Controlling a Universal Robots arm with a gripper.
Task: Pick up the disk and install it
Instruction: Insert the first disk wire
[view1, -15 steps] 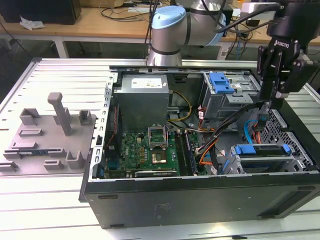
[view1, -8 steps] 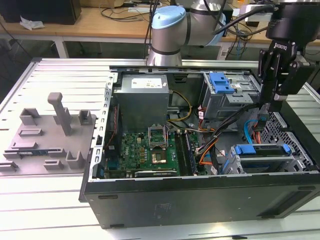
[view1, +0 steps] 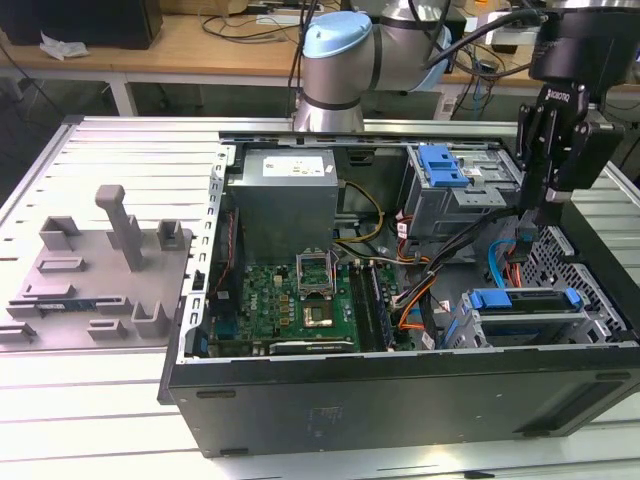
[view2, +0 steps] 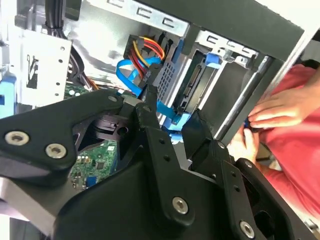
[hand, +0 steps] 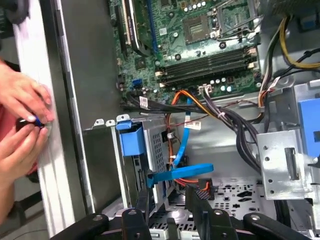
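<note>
The disk, a silver drive in a bright blue bracket, sits in the lower drive bay at the front corner of the open computer case, on the exterior view's right. It appears edge-on in its metal cage in both wrist views, as the disk's blue bracket tab and the disk. My gripper hangs just above and behind that bay, pointing down into the case. Its black fingers stand apart and open around empty space, gripper, gripper. A blue data cable crosses just beyond the fingertips.
A person's hands work at the outside of the case wall beside the drive bay. Orange and blue cables crowd the space under the gripper. An upper cage with a blue latch, the motherboard and a grey fixture plate lie further off.
</note>
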